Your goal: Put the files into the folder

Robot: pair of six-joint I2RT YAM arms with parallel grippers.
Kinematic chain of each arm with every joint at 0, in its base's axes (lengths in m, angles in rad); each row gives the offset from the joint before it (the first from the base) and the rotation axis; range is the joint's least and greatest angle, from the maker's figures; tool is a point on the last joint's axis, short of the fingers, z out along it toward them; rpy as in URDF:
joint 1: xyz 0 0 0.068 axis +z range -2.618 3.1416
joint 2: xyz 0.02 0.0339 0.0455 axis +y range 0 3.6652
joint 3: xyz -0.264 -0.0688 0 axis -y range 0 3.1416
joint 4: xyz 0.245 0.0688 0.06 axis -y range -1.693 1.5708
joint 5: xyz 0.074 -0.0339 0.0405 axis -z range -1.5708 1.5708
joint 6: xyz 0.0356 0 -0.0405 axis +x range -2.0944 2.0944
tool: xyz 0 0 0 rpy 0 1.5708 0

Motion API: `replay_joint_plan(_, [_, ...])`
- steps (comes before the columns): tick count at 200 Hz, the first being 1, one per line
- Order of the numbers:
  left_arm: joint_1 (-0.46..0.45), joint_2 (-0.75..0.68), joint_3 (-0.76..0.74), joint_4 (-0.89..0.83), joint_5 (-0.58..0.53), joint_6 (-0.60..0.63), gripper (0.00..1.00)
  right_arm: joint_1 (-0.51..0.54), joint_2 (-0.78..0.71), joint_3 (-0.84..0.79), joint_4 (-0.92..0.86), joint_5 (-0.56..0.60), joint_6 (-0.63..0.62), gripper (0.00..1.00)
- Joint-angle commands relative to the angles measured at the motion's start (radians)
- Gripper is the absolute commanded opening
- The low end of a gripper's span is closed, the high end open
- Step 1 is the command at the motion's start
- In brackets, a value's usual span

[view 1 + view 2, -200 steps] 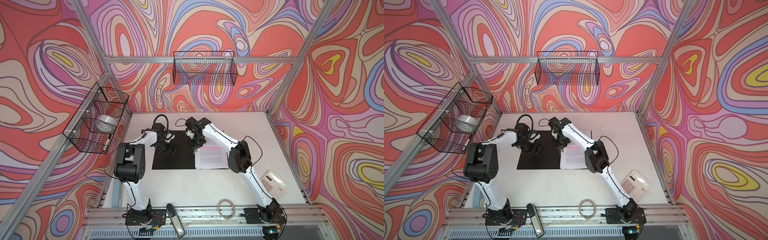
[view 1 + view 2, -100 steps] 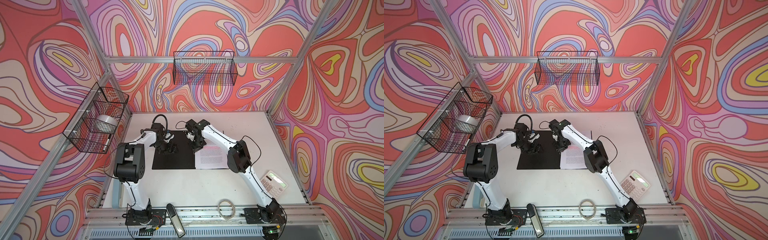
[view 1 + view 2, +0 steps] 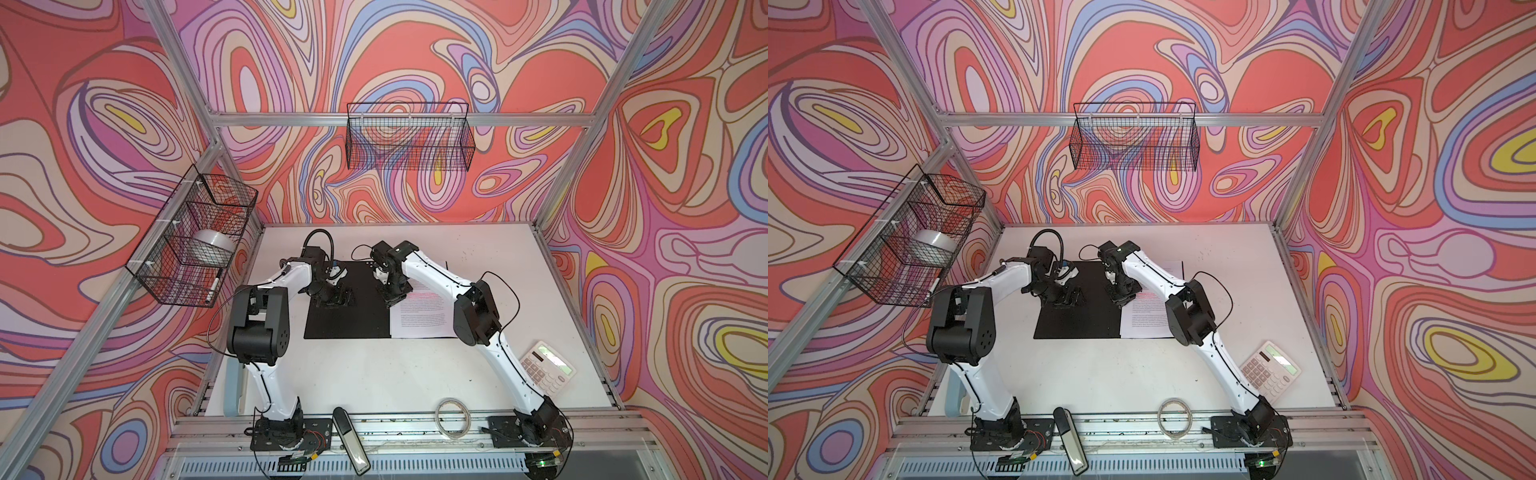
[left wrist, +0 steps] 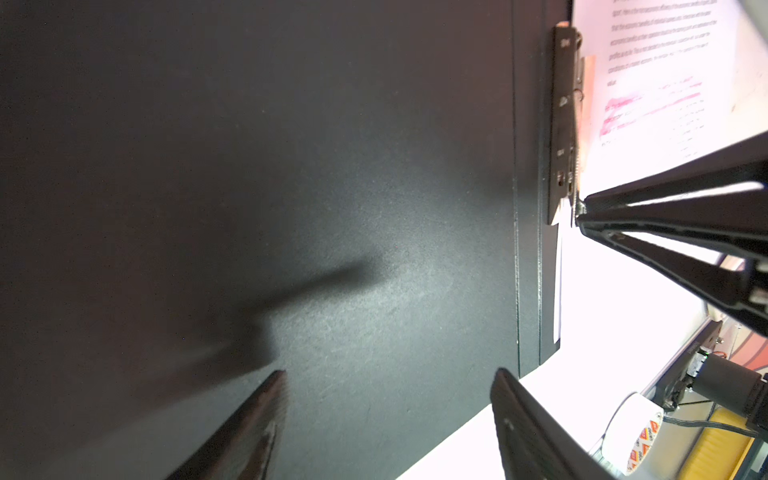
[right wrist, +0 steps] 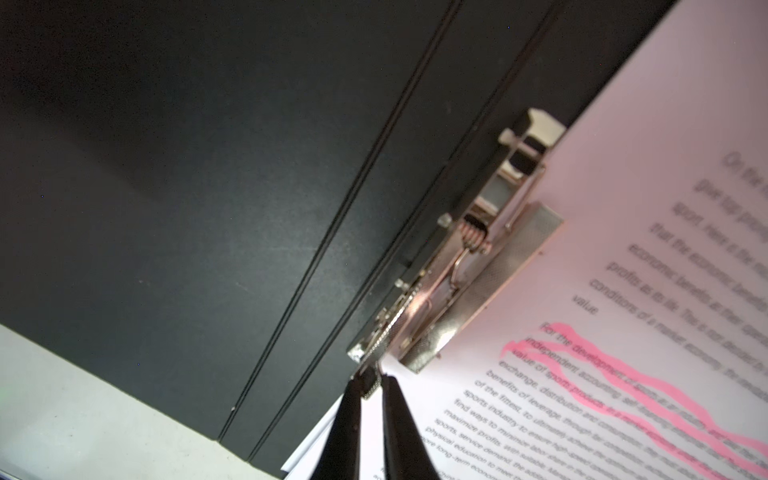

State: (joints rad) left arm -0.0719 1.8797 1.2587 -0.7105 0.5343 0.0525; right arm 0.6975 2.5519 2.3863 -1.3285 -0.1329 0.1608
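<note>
The right claw [image 5: 371, 380] has edged slightly downward.

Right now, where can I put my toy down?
Bare table between the folder and the tape ring; also right of the files, beyond the calculator. Crowded at the folder: left hand above it, right hand pinching its clip.

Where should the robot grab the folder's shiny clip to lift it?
By the thin tip at the end of the metal clip, coming in along the folder spine. Its wide plate lies over the files, so only that narrow end sticks out. The right pincer is shut there.
</note>
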Motion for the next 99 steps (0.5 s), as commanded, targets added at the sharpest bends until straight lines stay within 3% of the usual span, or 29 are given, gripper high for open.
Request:
replay_joint_plan(1, [0.007, 0.015, 0.008, -0.027, 0.013, 0.021, 0.77, -0.009, 0.088, -0.046, -0.051, 0.103, -0.012, 0.11])
replay_joint_plan(99, [0.011, 0.019, 0.01, -0.029, 0.017, 0.021, 0.77, -0.009, 0.113, -0.041, -0.036, 0.081, -0.018, 0.11])
